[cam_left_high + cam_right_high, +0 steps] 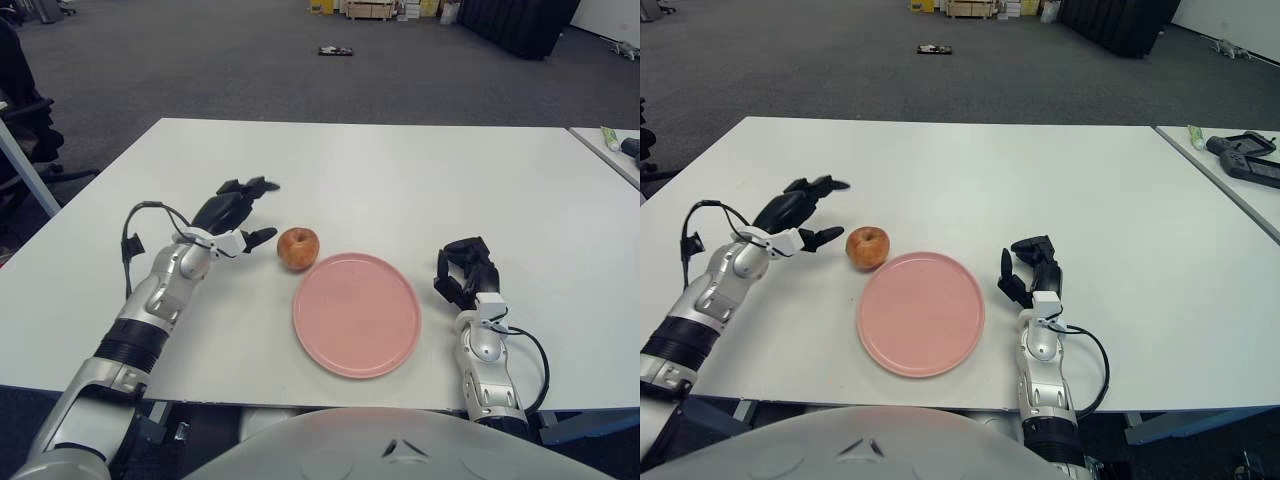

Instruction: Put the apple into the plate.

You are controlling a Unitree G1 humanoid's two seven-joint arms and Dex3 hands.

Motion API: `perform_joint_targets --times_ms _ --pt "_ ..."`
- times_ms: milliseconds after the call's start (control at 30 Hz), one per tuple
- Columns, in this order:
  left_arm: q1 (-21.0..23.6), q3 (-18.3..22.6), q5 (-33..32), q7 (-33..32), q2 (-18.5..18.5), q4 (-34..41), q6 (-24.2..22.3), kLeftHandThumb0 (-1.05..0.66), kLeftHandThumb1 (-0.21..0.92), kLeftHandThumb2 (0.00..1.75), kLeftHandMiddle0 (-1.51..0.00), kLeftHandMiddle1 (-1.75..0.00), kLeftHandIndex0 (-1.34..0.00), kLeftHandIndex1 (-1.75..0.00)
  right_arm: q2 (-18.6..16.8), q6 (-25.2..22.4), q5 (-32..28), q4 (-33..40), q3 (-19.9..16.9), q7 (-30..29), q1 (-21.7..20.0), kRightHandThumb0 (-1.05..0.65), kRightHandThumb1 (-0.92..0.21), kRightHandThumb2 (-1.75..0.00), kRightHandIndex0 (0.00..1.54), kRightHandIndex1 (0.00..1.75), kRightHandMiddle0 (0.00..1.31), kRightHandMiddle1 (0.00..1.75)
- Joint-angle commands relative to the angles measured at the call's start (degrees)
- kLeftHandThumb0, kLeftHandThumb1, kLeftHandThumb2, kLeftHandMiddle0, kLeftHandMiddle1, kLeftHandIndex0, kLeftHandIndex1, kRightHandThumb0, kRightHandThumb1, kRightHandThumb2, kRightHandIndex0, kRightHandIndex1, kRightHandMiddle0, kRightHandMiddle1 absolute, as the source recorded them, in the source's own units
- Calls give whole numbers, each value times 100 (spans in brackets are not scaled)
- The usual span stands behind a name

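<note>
Left hand (236,211) sits over the left part of the white tabletop (400,170), fingers spread out and holding nothing, one dark fingertip pointing at the apple (298,248) with a clear gap between them. So the apple's just sitting free on the tabletop, upright with its stem dimple up, right next to the upper-left rim of the plate (356,314) but outside it; can't really tell whether it actually touches the rim. Plate is pink, round, flat on the tabletop near the front edge, roughly in the middle between the two arms. A black cable (135,225) loops off the left forearm behind the wrist. Over on the other side, the right hand (463,272) shows just beside the plate's right edge, with a strip of bare tabletop between them, fingers curled in on themselves and gripping nothing. It's got its own cable (530,352) hanging off the forearm near the tabletop's front edge. Far right there's a second table (1230,165) with a dark controller-looking thing (1244,156) on it, well apart from everything.
</note>
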State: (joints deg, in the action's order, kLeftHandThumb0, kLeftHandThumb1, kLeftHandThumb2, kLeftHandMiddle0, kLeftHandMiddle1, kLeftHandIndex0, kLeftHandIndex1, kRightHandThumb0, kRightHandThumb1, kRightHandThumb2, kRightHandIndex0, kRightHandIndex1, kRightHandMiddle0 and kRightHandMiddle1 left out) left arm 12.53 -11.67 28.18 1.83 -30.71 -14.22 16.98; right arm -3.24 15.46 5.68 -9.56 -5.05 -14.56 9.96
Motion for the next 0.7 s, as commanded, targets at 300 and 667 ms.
perform_joint_targets --times_ms 300,667 --pt "650 -110 620 -690 -264 -691 1450 -105 73 51 0 0 0 0 4 -161 -16 -187 -16 4 -22 -38 -68 -86 55 127 34 175" --pt "854 -206 710 -575 -400 -589 2460 -105 77 48 0 0 0 0 -7 -122 -4 -209 -18 -23 -2 -38 -69 -84 53 126 33 175"
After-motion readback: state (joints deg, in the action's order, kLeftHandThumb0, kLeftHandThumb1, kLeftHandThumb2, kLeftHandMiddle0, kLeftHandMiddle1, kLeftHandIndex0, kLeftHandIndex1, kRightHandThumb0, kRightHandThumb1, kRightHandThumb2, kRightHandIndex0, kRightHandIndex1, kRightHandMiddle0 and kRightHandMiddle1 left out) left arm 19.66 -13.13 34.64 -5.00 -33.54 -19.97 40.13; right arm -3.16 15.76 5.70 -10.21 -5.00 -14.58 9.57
